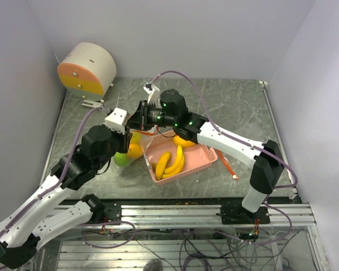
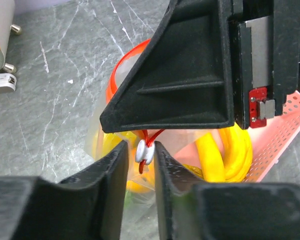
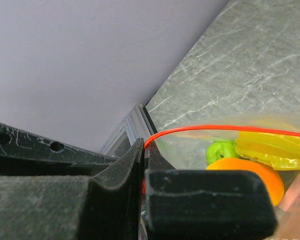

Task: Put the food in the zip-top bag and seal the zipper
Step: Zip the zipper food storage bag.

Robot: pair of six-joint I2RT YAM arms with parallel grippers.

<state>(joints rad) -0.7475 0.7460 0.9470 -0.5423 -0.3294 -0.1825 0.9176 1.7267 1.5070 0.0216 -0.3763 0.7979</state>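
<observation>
**Mara:** What did the left wrist camera show?

**Joss:** The left gripper (image 2: 141,154) was closing on the zipper (image 2: 113,80), with a finger to each side of its small white slider (image 2: 144,151). The zip-top bag (image 2: 97,142) hung just beside the pink basket (image 2: 290,120). Bananas (image 2: 230,150) lay inside the basket.

**Mara:** And the right wrist camera?

**Joss:** The right gripper (image 3: 144,170) had its fingers closed tight together, and the zipper's red-orange strip ran out from between them. Beyond it, inside the bag, sat a bumpy green ball (image 3: 221,151), an orange fruit (image 3: 257,177) and a yellow piece (image 3: 272,145). I couldn't tell where the basket was from there.

**Mara:** What about the view from above?

**Joss:** Both grippers met over the basket's far left corner, and the right one held the bag's mouth up. The bag's body rested on the table (image 1: 231,107) against the basket's left side, with the orange fruit and green ball showing through it. A loose red-orange stick (image 1: 230,168) lay just right of the basket. A cream and orange drum (image 1: 87,69) stood well off behind the basket, to its left.
</observation>
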